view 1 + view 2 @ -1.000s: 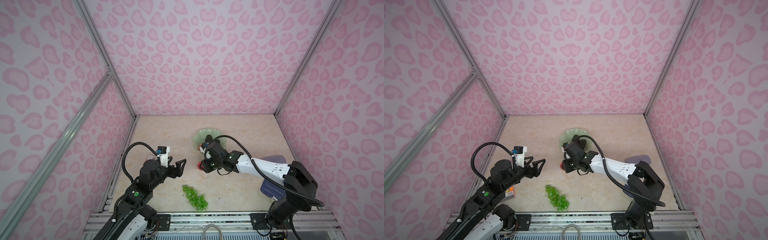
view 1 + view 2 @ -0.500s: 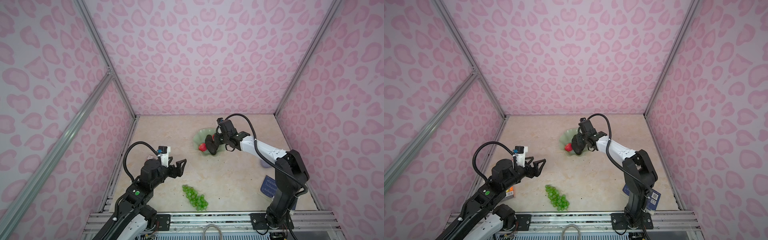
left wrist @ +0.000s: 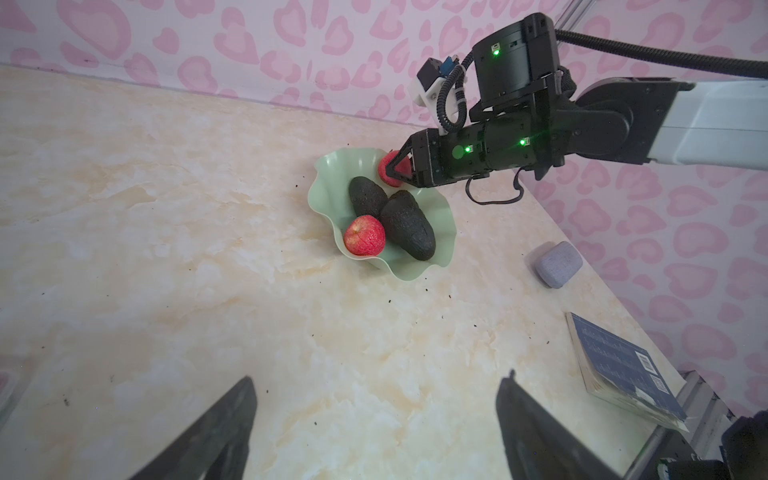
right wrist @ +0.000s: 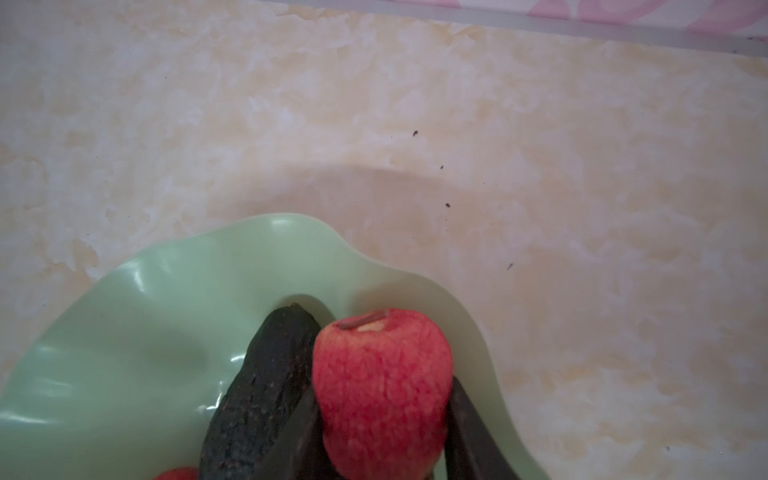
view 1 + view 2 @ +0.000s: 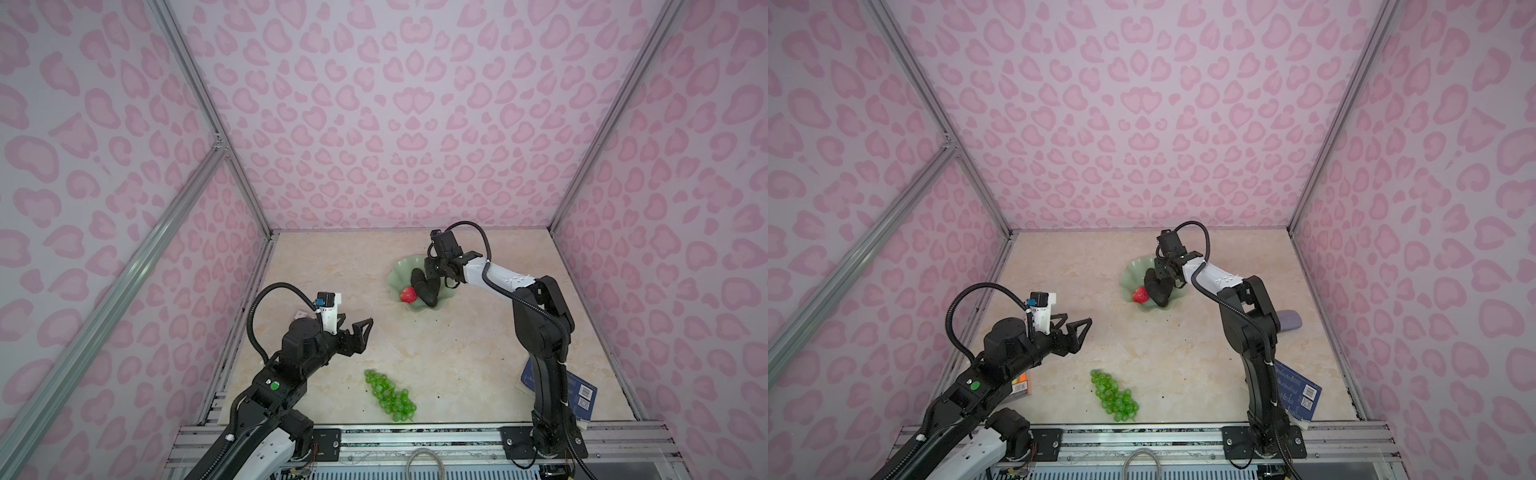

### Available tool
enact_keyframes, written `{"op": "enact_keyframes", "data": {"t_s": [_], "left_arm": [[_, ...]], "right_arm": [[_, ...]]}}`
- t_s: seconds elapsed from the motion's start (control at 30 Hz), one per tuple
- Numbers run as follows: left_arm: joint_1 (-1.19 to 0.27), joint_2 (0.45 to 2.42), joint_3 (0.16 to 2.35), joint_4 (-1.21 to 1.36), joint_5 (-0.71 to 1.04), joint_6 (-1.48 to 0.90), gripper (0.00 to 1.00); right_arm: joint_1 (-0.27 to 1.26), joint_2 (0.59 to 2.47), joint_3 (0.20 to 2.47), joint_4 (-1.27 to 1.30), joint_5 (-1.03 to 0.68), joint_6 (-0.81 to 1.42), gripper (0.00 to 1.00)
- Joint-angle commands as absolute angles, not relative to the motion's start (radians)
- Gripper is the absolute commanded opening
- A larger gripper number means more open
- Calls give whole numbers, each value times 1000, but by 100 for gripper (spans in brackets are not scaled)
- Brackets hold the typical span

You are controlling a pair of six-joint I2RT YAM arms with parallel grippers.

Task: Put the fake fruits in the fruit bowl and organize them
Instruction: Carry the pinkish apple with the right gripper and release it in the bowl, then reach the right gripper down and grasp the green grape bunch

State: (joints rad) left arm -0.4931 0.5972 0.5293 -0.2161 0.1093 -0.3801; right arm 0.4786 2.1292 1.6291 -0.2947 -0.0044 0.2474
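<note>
The pale green fruit bowl (image 5: 398, 266) (image 5: 1133, 267) (image 3: 328, 166) (image 4: 124, 332) stands mid-table toward the back. Two black avocados (image 3: 365, 195) (image 3: 409, 228) and one red fruit (image 5: 408, 294) (image 5: 1140, 295) (image 3: 365, 235) lie in it. My right gripper (image 5: 432, 272) (image 5: 1160, 272) (image 3: 395, 170) (image 4: 384, 386) hangs over the bowl's far side, shut on a second red fruit (image 3: 388, 176) (image 4: 382, 374) beside an avocado (image 4: 266, 374). The green grapes (image 5: 390, 395) (image 5: 1115, 395) lie on the table near the front. My left gripper (image 5: 361, 332) (image 5: 1075, 328) (image 3: 376, 380) stands open and empty, left of the grapes.
A blue booklet (image 5: 577, 390) (image 5: 1300, 390) (image 3: 623, 365) lies at the front right by the right arm's base. A grey-lavender case (image 5: 1289, 320) (image 3: 559, 264) sits at the right wall. An orange item (image 5: 1021, 384) lies under the left arm.
The right arm has lifted the red fruit from in front of the bowl and carried it back over the bowl's far side. The left arm and the grapes have not moved.
</note>
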Motion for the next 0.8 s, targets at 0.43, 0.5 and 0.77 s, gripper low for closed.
{"op": "enact_keyframes", "data": {"t_s": [0.43,0.5,0.77], "left_arm": [[-494,573,525,-202,115,-371,91],[-494,569,523,-201,115,-374,91],[-494,561,521,-199,116,-376,91]], "right_arm": [[601,1705,1264,-274,-71,214,69],[667,1619,1159,-264,-128,189,74],[970,1388,785,-93,-384,142,87]]}}
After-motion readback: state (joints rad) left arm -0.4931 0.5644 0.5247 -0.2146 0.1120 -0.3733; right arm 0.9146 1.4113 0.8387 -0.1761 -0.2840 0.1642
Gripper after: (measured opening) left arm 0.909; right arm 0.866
